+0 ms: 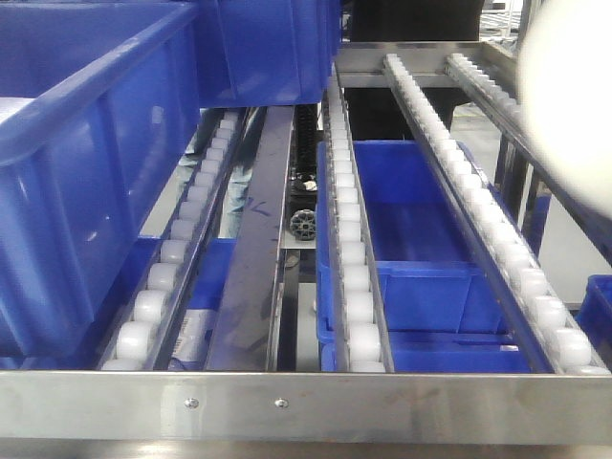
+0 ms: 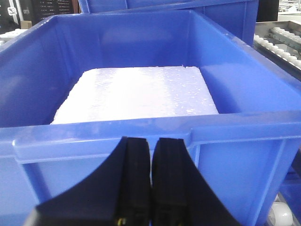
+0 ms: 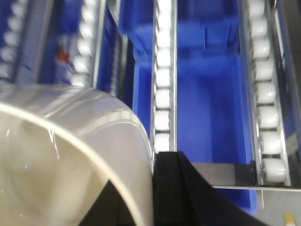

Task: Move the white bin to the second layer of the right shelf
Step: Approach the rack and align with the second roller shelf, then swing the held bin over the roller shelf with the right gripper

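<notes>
The right tool (image 3: 141,176) gripped the bin (image 3: 70,136) by its rim, with one black finger (image 3: 183,188) outside the wall and the other inside. Together they filled the lower left of the right wrist view. Past the bin, the shelf (image 3: 162,94) showed as rails of white rollers running up the frame, with a lower crate (image 3: 207,108) visible between the rails beneath them.

In the front view the bin was a white blur at the upper right edge, over the rightmost rail. Whether it touched the rollers could not be told. The steel lip (image 1: 402,406) of the shelf ran across the bottom of the frame, and the rails sloped up from it toward the top. A big crate (image 1: 86,143) sat on the rails at the left, and a back crate (image 1: 268,48) stood behind it at top centre. The right half of the shelf carried nothing but the rails themselves.

The left tool (image 2: 151,160) was closed on nothing, its two black fingers pressed together at the bottom centre of the left wrist view. Just beyond its tips was the front wall of a blue crate (image 2: 244,141), and a white slab (image 2: 141,92) lay flat on that crate's floor.
</notes>
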{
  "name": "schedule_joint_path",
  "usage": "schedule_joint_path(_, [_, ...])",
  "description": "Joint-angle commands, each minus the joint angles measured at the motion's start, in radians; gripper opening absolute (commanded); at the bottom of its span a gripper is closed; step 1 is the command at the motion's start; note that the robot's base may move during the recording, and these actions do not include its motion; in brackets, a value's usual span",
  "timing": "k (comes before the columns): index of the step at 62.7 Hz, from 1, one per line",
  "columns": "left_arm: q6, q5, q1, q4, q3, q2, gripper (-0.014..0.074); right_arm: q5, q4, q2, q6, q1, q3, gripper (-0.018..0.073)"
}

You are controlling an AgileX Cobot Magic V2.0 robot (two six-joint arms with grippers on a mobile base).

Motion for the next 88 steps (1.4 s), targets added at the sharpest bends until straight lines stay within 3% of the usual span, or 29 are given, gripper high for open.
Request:
schedule_joint_path(1, [-0.003, -0.085, -0.005, -0.006, 0.037, -0.014, 0.0085, -0.086, 0.016, 0.085, -0.002, -0.006, -0.079, 0.0057])
schedule_joint_path(27, [-0.003, -0.085, -0.005, -0.006, 0.037, -0.014, 0.0085, -0.114, 0.016, 0.492, -0.02, -0.001, -0.375, 0.0057])
schedule_joint_path(36, [-0.003, -0.085, -0.005, -0.006, 0.037, -0.014, 0.0085, -0.106, 0.001, 0.595, -0.032, 0.037, -0.444, 0.0057])
schedule_joint_path(50, [-0.003, -0.085, -0.005, -0.006, 0.037, -0.014, 0.0085, -0.114, -0.03, 0.694, -0.04, 0.097, -0.468, 0.0057])
schedule_joint_path(88, [-0.003, -0.085, -0.005, -0.006, 0.037, -0.014, 0.0085, -0.13, -0.046, 0.82, -0.04, 0.098, -0.468, 0.0057])
